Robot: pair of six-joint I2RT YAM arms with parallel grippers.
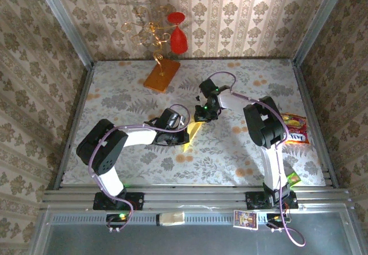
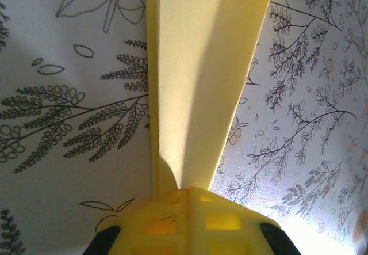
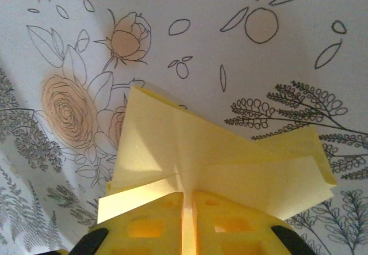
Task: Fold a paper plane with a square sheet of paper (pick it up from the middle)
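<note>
The pale-yellow square sheet of paper (image 1: pixel 194 131) is folded into a narrow creased paper plane shape and hangs just above the floral tablecloth between both grippers. My left gripper (image 1: pixel 174 121) is shut on one end of it. In the left wrist view the folded strip (image 2: pixel 195 82) widens away from the left gripper (image 2: pixel 187 193). My right gripper (image 1: pixel 204 112) is part open around the other part. In the right wrist view the layered flaps (image 3: pixel 172 145) spread left and right of the right gripper (image 3: pixel 188 196), with the centre crease between the yellow pads (image 3: pixel 144 226).
An orange-brown slab (image 1: pixel 161 73) bearing a gold wire stand sits at the back, with a red glass (image 1: pixel 179 39) hanging above it. A snack packet (image 1: pixel 294 129) lies at the right edge beside the right arm. Patterned walls close in the left, back and right sides.
</note>
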